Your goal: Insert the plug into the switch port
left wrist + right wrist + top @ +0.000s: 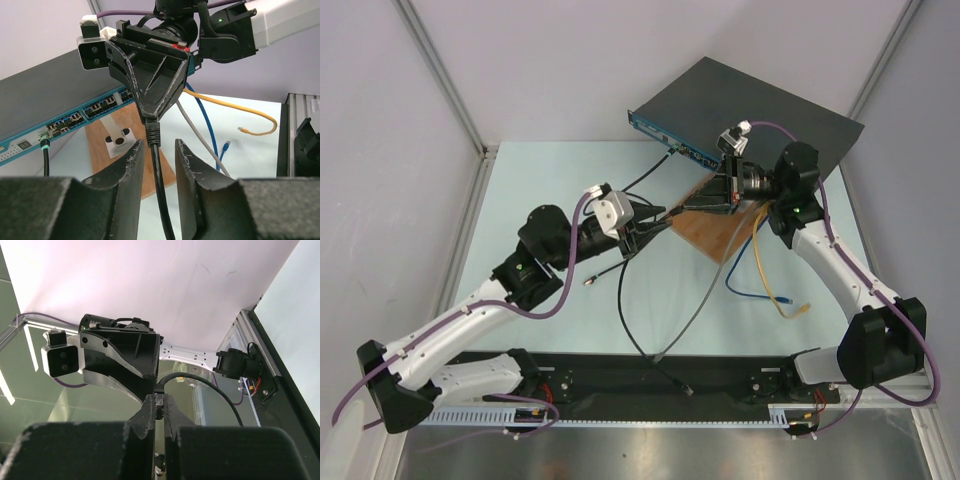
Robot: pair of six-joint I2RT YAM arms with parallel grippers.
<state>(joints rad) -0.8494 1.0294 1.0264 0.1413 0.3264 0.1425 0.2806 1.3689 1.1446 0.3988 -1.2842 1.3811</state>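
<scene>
My right tool (159, 405) is clamped on the plug (159, 390); my left tool (159, 145) stands apart, straddling the cable (159, 187), near the switch (45, 95).

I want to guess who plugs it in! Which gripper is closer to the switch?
Right. The right gripper, shut on the plug, is in front of the switch; the left gripper is farther out, open around the cable.

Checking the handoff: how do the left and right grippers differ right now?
The left gripper stands open, straddling the black cable with gaps either side; the right gripper is shut on the plug. The right gripper sits nearer the switch, over the wooden board; the left gripper is farther back. Shared: both line up on that one cable, tips facing.
</scene>
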